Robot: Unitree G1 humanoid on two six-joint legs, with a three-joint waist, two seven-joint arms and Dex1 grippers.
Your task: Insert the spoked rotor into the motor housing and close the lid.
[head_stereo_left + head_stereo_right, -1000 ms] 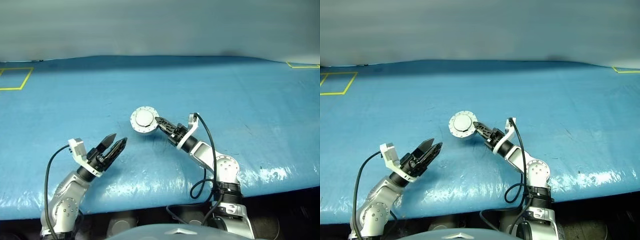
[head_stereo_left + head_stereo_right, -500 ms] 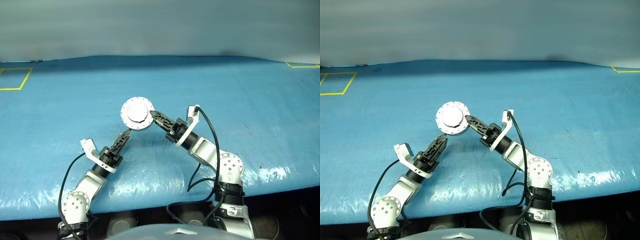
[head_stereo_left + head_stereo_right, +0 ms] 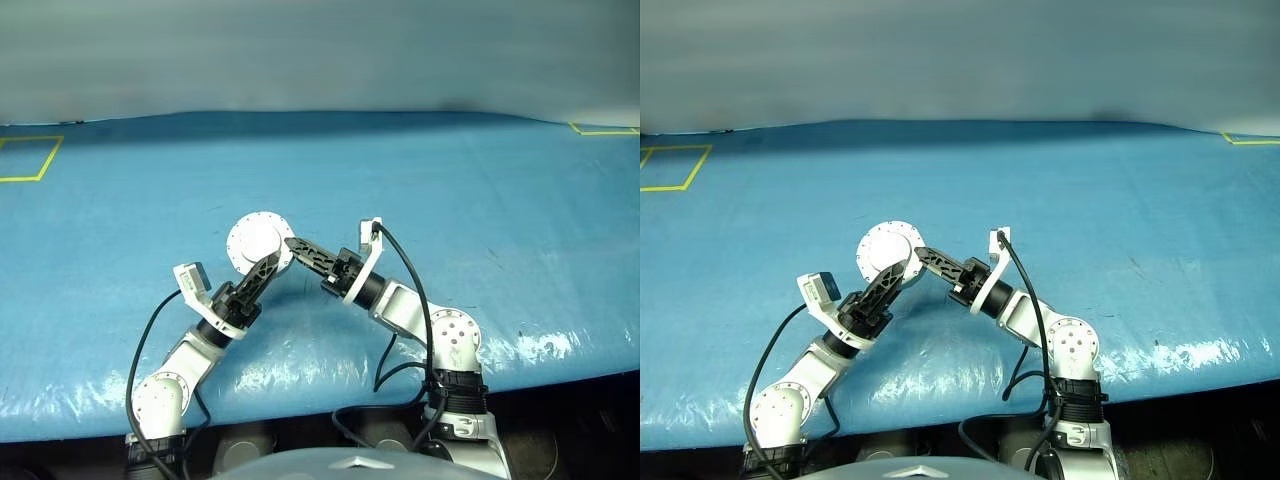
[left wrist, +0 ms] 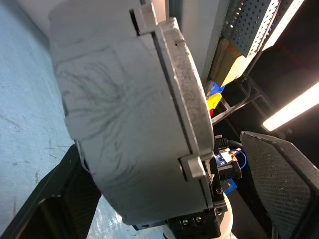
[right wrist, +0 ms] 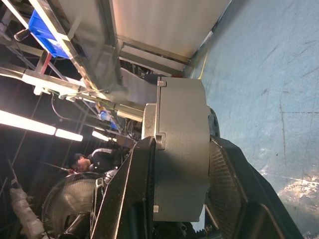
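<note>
While your right claw (image 3: 292,243) grips the housing (image 3: 252,242) by its edge, raised off the table, the lid looks closed on it; no rotor seen, so presumably inside. Left claw (image 3: 266,270): jaws wide, straddling the housing, nothing clamped. Left to do: confirm closure, set down.
</note>
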